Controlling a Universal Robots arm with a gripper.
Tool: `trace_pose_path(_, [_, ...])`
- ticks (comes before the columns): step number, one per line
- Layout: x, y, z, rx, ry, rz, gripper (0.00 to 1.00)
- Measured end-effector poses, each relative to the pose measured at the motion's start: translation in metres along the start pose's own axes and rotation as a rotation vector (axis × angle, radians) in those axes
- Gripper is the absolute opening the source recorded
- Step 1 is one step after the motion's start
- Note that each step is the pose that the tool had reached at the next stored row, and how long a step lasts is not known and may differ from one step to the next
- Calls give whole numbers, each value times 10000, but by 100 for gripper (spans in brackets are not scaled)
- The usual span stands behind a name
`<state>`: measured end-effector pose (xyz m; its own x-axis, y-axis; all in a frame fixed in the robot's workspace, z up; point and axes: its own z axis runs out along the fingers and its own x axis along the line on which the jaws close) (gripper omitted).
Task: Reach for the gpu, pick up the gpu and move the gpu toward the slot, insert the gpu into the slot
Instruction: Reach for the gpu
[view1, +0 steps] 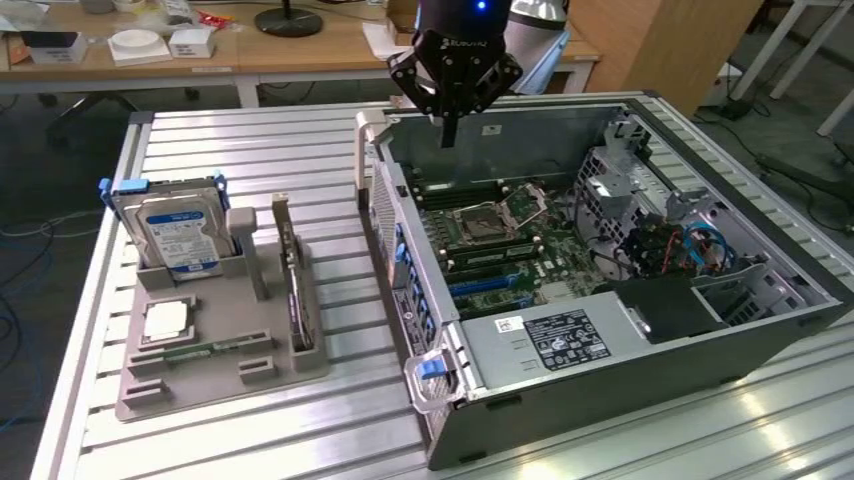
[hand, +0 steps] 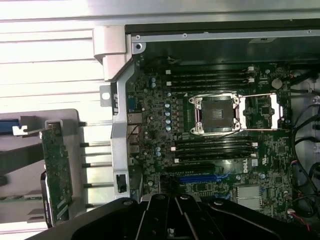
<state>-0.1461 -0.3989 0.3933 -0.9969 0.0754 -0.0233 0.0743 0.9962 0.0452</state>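
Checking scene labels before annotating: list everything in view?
gpu: 1, dark green, on edge in tray
hard drive: 1, silver with blue label, upright in tray
cpu chip: 1, silver, flat on tray
memory stick: 1, green, flat on tray
tray: 1, grey, on table beside case
case: 1, dark grey, open, on table
motherboard: 1, green, inside case
slot: 1, blue, on motherboard
socket: 1, silver, on motherboard
memory slots: two banks, black, flanking socket
table: 1, metal slats
gripper: 1, black, shut, empty, above case

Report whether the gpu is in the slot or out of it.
Out. The gpu stands on edge in the grey holder outside the computer case; the blue slot inside is bare.
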Motion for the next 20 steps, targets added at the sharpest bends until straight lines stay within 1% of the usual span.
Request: trace_pose_path(20, [126,-9,-3,0,0,0,10])
